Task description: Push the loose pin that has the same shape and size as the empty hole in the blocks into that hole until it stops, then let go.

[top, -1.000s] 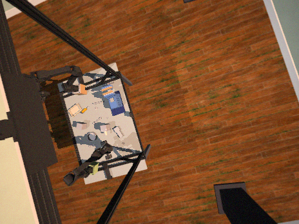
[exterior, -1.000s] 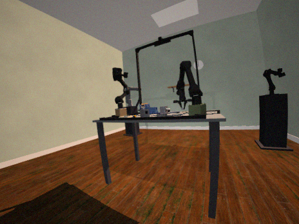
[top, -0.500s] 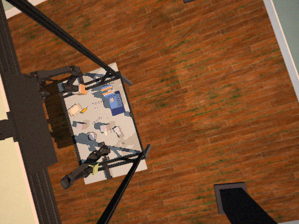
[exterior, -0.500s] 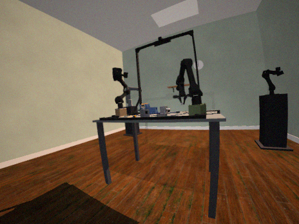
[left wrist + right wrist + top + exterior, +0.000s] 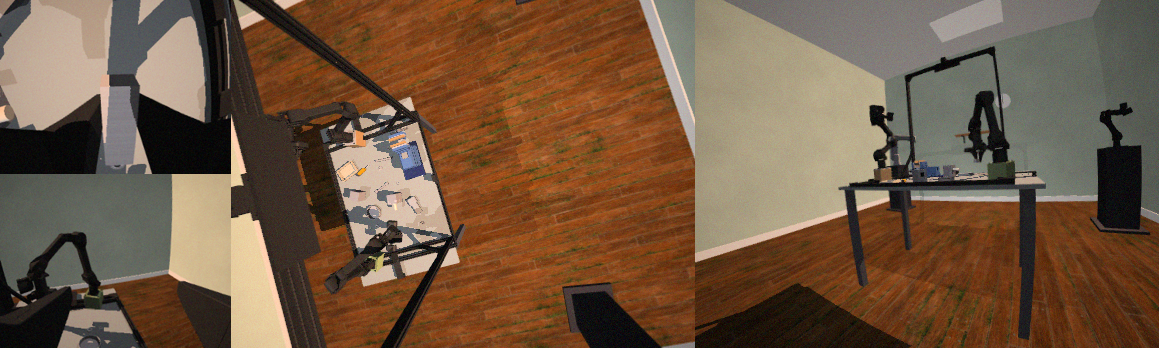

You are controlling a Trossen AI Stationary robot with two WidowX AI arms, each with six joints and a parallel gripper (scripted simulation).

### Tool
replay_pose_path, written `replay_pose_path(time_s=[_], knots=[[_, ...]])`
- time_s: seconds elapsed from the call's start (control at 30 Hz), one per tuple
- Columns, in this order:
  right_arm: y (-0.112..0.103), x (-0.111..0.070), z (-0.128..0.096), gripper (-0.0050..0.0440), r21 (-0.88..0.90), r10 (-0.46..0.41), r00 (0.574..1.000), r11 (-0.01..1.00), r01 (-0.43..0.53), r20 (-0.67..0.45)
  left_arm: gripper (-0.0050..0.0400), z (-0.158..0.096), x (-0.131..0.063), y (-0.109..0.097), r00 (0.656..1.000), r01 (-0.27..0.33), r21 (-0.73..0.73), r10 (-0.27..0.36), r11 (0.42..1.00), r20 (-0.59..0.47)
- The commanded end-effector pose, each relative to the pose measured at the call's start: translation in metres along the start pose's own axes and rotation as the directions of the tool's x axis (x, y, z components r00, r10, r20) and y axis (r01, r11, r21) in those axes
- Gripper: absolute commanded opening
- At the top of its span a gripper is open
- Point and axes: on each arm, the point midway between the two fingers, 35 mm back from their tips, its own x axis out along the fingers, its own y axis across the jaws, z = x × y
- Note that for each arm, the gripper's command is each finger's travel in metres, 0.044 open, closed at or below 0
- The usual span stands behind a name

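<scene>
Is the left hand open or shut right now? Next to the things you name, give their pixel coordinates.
Shut on a grey pin: the left wrist view shows the left hand's [image 5: 119, 105] dark fingers against both sides of the pin [image 5: 119, 124].

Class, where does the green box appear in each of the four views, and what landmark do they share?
Top: the green box is lower left.
Exterior: right of centre, about mid-height.
Left wrist: not in it.
Right wrist: below centre, slightly left.
Shared landmark: the pale table top.
</scene>
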Motion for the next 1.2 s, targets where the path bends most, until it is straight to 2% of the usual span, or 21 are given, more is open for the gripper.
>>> replay_pose_path(time_s=[0.0, 0.1, 0.23, 0.4, 0.6, 0.67, 0.9, 1.17], knots=[[0.0008, -0.0002, -0.0001, 0.0400, -0.003, 0.005, 1.000, 1.000, -0.005, 0.000, 0.0000, 0.0006, -0.0010, 0.0010, 1.000, -0.007, 0.111, 0.007, 0.994, 0.002], [0.0008, -0.0002, -0.0001, 0.0400, -0.003, 0.005, 1.000, 1.000, -0.005, 0.000, 0.0000, 0.0006, -0.0009, 0.0010, 1.000, -0.007, 0.141, 0.007, 0.990, 0.002], [0.0008, -0.0002, -0.0001, 0.0400, -0.003, 0.005, 1.000, 1.000, -0.005, 0.000, 0.0000, 0.0005, -0.0005, 0.0009, 1.000, -0.008, 0.258, 0.007, 0.966, 0.002], [0.0008, -0.0002, -0.0001, 0.0400, -0.003, 0.005, 1.000, 1.000, -0.005, 0.000, 0.0000, 0.0004, 0.0001, 0.0008, 1.000, -0.008, 0.399, 0.008, 0.917, 0.001], [0.0008, -0.0002, -0.0001, 0.0400, -0.003, 0.005, 1.000, 1.000, -0.005, 0.000, 0.0000, 0.0003, 0.0007, 0.0007, 1.000, -0.008, 0.556, 0.009, 0.831, 0.000], [0.0008, -0.0002, -0.0001, 0.0400, -0.003, 0.005, 1.000, 1.000, -0.005, 0.000, 0.0000, 0.0003, 0.0007, 0.0007, 1.000, -0.008, 0.556, 0.009, 0.831, 0.000], [0.0008, -0.0002, -0.0001, 0.0400, -0.003, 0.005, 1.000, 1.000, -0.005, 0.000, 0.0000, 0.0002, 0.0014, 0.0005, 1.000, -0.007, 0.716, 0.010, 0.698, 0.000], [0.0008, -0.0002, -0.0001, 0.0400, -0.003, 0.005, 1.000, 1.000, -0.005, 0.000, 0.0000, 0.0000, 0.0022, 0.0004, 1.000, -0.005, 0.861, 0.011, 0.508, -0.001]])
